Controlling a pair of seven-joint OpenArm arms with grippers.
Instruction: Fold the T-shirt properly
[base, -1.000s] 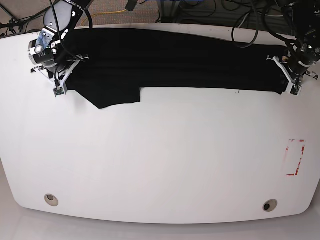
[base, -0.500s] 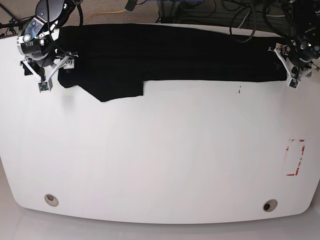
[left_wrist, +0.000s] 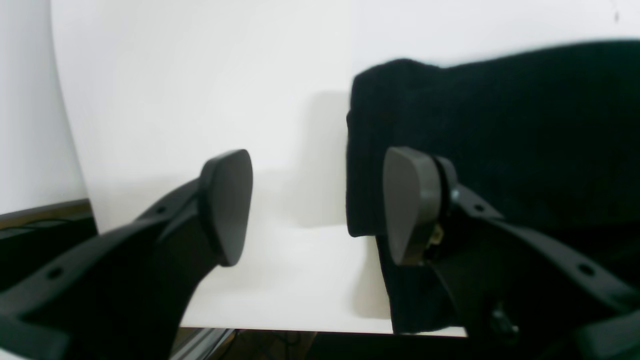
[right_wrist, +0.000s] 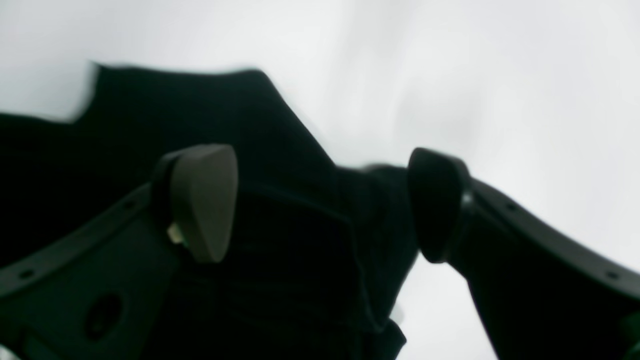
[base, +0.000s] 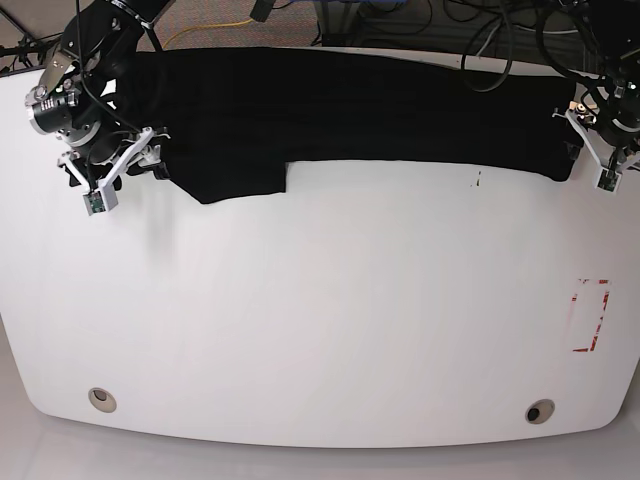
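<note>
The black T-shirt lies as a long folded band along the table's far edge, one flap reaching toward me; no print shows. My right gripper stands open at its left end. In the blurred right wrist view the open right gripper hovers over black cloth, gripping nothing. My left gripper is open at the band's right end. In the left wrist view the left gripper straddles the T-shirt's end, one pad over bare table, the other pad over cloth.
The white table has a red marked rectangle at its right and two round holes near the front edge. Cables hang behind the far edge. The table's edge runs just below the left gripper.
Both grippers went from shut on the T-shirt's ends to open and let go. The band shifted toward the far edge. The right gripper came back toward me; the left drifted right.
</note>
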